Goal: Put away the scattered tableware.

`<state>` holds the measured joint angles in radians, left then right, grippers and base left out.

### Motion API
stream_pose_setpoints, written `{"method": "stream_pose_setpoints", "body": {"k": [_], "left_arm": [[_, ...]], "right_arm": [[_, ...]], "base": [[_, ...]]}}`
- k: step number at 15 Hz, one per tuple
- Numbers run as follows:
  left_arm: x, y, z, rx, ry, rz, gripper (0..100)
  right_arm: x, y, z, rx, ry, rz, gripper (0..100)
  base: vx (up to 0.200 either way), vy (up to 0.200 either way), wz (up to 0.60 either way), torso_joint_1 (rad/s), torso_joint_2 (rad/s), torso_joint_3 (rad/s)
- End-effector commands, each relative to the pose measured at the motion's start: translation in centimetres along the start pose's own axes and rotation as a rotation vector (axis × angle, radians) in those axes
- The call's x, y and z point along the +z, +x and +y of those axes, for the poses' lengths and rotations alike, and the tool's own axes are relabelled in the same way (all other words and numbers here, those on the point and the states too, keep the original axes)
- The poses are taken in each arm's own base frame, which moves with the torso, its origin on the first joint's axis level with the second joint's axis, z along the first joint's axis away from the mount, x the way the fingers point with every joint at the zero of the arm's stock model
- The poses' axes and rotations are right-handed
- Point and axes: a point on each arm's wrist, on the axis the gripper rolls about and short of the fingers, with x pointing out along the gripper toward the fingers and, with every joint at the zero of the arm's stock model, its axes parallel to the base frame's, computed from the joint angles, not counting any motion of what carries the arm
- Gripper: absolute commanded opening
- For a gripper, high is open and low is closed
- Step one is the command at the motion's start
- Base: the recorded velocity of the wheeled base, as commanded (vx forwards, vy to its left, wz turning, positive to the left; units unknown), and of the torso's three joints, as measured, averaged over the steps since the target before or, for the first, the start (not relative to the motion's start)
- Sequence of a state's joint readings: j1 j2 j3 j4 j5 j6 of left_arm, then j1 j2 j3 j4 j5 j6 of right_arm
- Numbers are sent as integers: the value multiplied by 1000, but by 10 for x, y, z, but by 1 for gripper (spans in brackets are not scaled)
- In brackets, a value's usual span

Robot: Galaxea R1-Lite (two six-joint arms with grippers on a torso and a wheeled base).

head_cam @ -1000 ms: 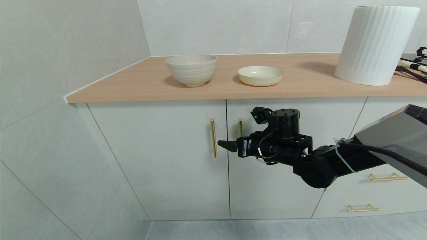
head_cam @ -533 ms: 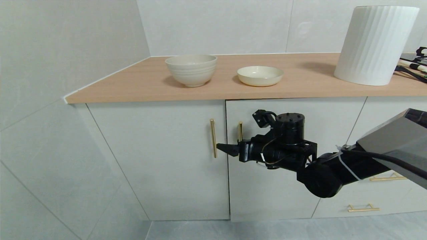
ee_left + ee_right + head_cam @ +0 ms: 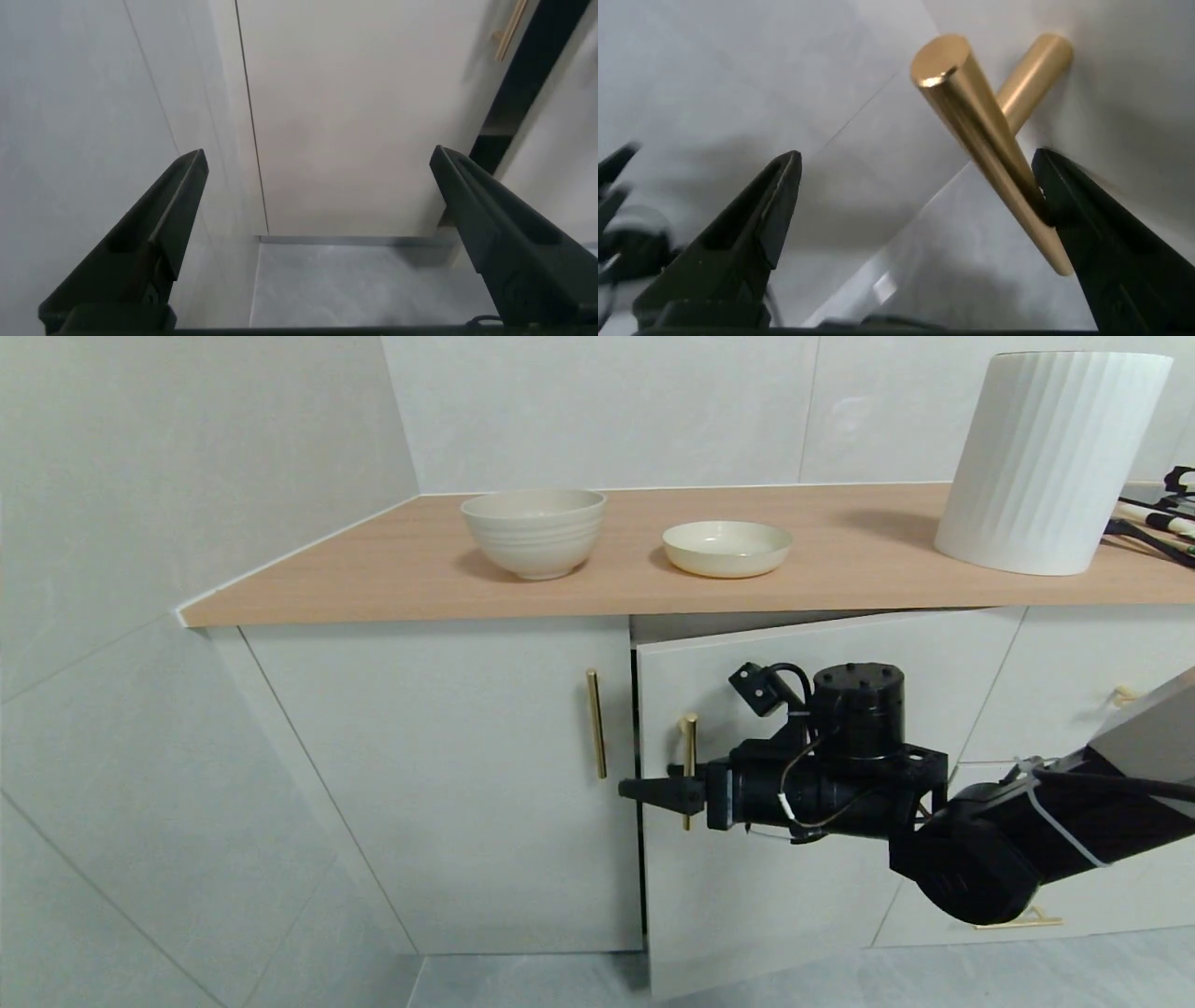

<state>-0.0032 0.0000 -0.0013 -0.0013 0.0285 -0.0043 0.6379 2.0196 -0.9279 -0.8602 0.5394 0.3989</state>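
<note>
Two pieces of tableware sit apart on the bench (image 3: 840, 565), upper centre of the head view: one deep bowl (image 3: 534, 530) and one shallow dish (image 3: 726, 547). Below, the right tool (image 3: 653, 791) is spread open around the ajar door's (image 3: 747, 896) brass handle (image 3: 689, 747). The left tool (image 3: 318, 163) is spread open and empty.

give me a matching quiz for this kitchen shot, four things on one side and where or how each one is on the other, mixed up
Things
1 deep bowl
2 shallow dish
3 left cabinet door
4 right cabinet door

Place or state
a ajar, swung outward
b on the countertop, toward its left corner
c shut
d on the countertop, between the deep bowl and the ribbed white container

Pairs: 1-b, 2-d, 3-c, 4-a
</note>
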Motion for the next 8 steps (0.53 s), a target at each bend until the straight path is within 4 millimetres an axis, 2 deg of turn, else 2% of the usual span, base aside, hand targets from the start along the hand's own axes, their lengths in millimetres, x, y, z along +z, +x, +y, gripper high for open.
{"method": "stream_pose_setpoints", "body": {"k": [1,4,8], "left_arm": [[0,0,0,1,0,1,100],[0,0,0,1,0,1,100],[0,0,0,-1,18,1,100]], "right_arm": [[-7,-12,6,28,2,19,100],[-22,-25,9,73,-41,-37,100],[-24,-47,22,96,-51,-45,100]], "base": [[0,0,0,0,0,0],[0,0,0,0,0,0],[0,0,0,0,0,0]]}}
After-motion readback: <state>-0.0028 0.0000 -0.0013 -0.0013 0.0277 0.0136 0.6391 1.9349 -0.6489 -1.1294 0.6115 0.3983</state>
